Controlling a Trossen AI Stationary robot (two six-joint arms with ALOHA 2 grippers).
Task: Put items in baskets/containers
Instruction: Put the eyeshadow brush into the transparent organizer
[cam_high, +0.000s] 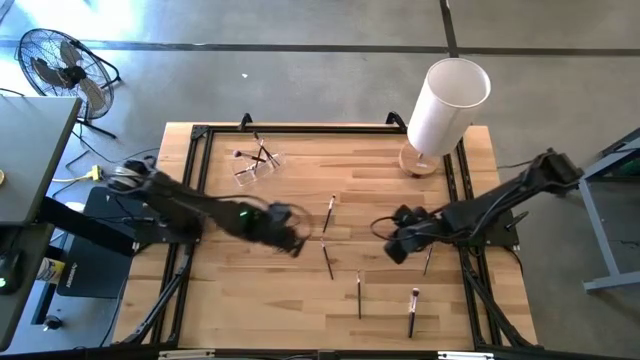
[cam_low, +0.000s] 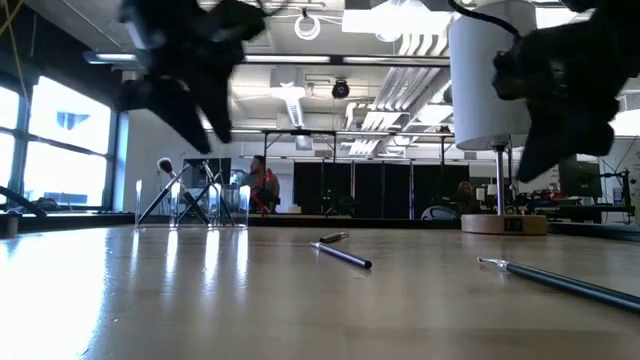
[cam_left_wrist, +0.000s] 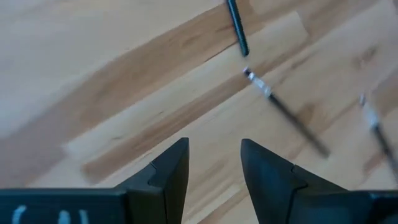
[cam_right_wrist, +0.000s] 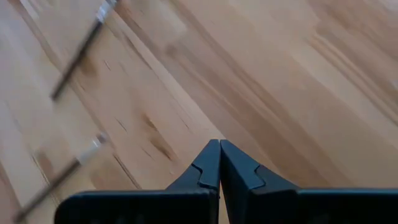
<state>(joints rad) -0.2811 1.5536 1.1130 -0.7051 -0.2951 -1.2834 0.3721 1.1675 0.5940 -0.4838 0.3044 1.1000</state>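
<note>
From above, the left tool (cam_high: 297, 240) hangs over the middle of the desk (cam_high: 300, 310), its fingers (cam_left_wrist: 171, 171) apart and empty in its wrist view, with loose brushes (cam_left_wrist: 283, 109) on the wood ahead. The right tool (cam_high: 395, 248) is nearer the right edge, its fingers (cam_right_wrist: 208, 165) pressed together on nothing. The clear cup (cam_high: 257, 166) sits near the far left corner; both the high and low views show brushes leaning crossed inside it (cam_low: 190, 195). The white cylinder (cam_high: 447, 105) stands at the far right corner.
</note>
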